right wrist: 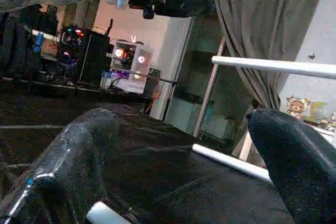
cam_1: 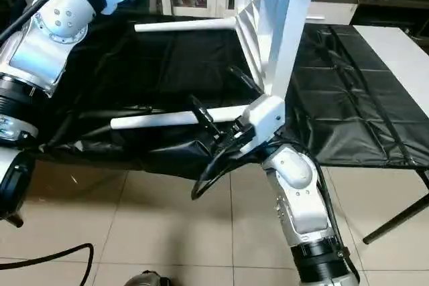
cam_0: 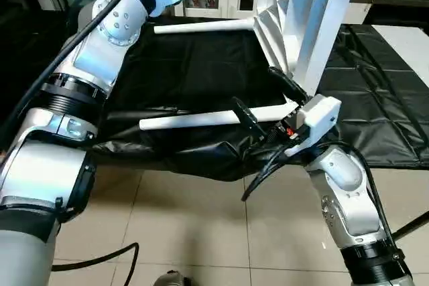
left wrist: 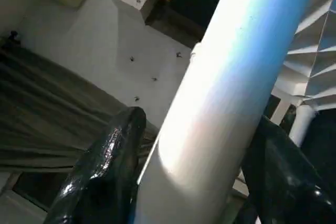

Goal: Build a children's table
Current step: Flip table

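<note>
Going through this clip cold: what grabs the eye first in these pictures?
The white tabletop stands tipped up on the black-covered work surface, ribbed underside showing, with legs sticking out sideways. One leg runs between the left gripper fingers. The right gripper, jaws wide open, is above the lowest leg near the surface's front edge.

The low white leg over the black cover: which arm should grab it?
Right. The right gripper is open right beside the low leg, while the left gripper is busy, clamped round the upper leg.
</note>
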Controlling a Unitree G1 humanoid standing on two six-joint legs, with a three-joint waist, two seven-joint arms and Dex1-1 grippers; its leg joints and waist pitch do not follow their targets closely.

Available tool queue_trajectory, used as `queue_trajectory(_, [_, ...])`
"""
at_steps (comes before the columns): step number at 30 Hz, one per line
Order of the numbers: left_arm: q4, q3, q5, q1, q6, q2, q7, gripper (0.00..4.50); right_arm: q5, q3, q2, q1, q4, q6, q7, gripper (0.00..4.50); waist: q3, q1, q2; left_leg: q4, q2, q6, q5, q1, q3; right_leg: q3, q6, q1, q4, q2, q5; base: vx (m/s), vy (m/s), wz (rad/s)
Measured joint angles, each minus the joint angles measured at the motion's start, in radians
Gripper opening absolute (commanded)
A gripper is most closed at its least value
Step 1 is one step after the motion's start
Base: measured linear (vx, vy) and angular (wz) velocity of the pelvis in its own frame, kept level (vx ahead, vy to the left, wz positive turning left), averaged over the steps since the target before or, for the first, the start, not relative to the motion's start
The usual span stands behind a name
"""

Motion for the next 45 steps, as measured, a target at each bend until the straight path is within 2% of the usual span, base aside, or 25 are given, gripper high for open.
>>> queue_trajectory(5, [-0.001,0.017,-0.017,0.001,0.047,-0.022,-0.013,2.63,-0.01,-0.001,-0.003,0.0,0.001,0.0,-0.004,4.5,-0.002,0.003,0.005,0.0,0.0,0.0,0.0,0.0,0.0,0.0,0.0,0.0,0.0,-0.001,0.0,0.0,0.0,0.0])
queue_trajectory(9, [-0.001,0.039,-0.033,0.001,0.108,-0.044,-0.032,2.63,-0.025,-0.001,-0.006,0.0,0.003,0.01,-0.019,4.5,-0.008,0.009,0.02,-0.001,-0.002,0.0,0.0,0.0,0.0,0.001,0.0,0.0,0.0,-0.002,0.0,0.0,0.0,0.0])
queue_trajectory(13, [0.009,0.064,-0.058,-0.003,0.156,-0.073,-0.032,2.63,-0.051,0.002,-0.008,0.018,0.008,0.047,-0.024,4.5,-0.013,0.024,0.029,-0.003,-0.002,0.0,0.0,0.0,0.0,0.0,0.0,-0.001,0.0,-0.002,0.0,0.0,0.0,0.0])
queue_trajectory(16, [0.009,0.107,-0.078,-0.011,0.187,-0.079,-0.031,2.63,-0.055,0.01,-0.008,0.036,0.016,0.065,-0.026,4.5,-0.014,0.028,0.037,-0.004,-0.003,0.0,0.0,0.0,0.0,0.0,0.0,-0.001,0.0,-0.003,0.0,0.0,0.0,0.0])
queue_trajectory(21, [0.009,0.188,-0.144,-0.018,0.211,-0.1,-0.011,2.63,-0.086,0.006,-0.006,0.034,0.023,0.077,-0.067,4.5,-0.015,0.035,0.038,-0.004,-0.002,0.0,0.0,-0.001,0.0,-0.001,0.001,-0.001,0.0,-0.003,0.0,0.0,0.0,0.0])
queue_trajectory(27, [0.012,0.27,-0.25,-0.014,0.208,-0.141,0.005,2.63,-0.114,-0.059,0.012,0.02,0.091,0.161,-0.186,4.5,-0.011,0.05,0.033,-0.004,-0.002,0.001,0.0,-0.004,0.0,-0.001,0.001,-0.001,-0.003,-0.003,0.0,0.0,0.0,0.0])
queue_trajectory(34, [-0.035,0.286,-0.273,0.015,0.214,-0.17,0.006,2.58,0.063,-0.248,0.117,-0.012,0.123,0.237,-0.355,4.5,-0.01,0.05,0.03,-0.004,-0.002,0.004,0.002,-0.005,0.001,-0.001,0.001,-0.001,-0.008,-0.003,0.0,0.0,0.0,0.0])
queue_trajectory(39, [-0.062,0.292,-0.285,0.034,0.221,-0.18,0.014,2.58,0.136,-0.341,0.14,-0.016,0.147,0.253,-0.415,4.5,-0.01,0.048,0.03,-0.005,-0.002,0.004,0.002,-0.005,0.002,-0.001,0.001,-0.002,-0.009,-0.003,0.0,0.0,0.0,0.0])
queue_trajectory(41, [-0.075,0.301,-0.293,0.045,0.232,-0.186,0.017,2.58,0.2,-0.394,0.158,-0.058,0.192,0.268,-0.42,4.5,-0.01,0.043,0.03,-0.005,-0.002,0.004,0.002,-0.005,0.003,-0.001,0.001,-0.002,-0.008,-0.003,0.0,0.0,0.0,0.0])
queue_trajectory(45, [-0.102,0.311,-0.301,0.065,0.251,-0.192,0.02,2.58,0.305,-0.447,0.156,-0.17,0.294,0.292,-0.345,4.5,-0.01,0.035,0.03,-0.006,-0.002,0.004,0.003,-0.005,0.003,-0.001,0.0,-0.002,-0.007,-0.003,0.0,0.0,0.0,0.0])
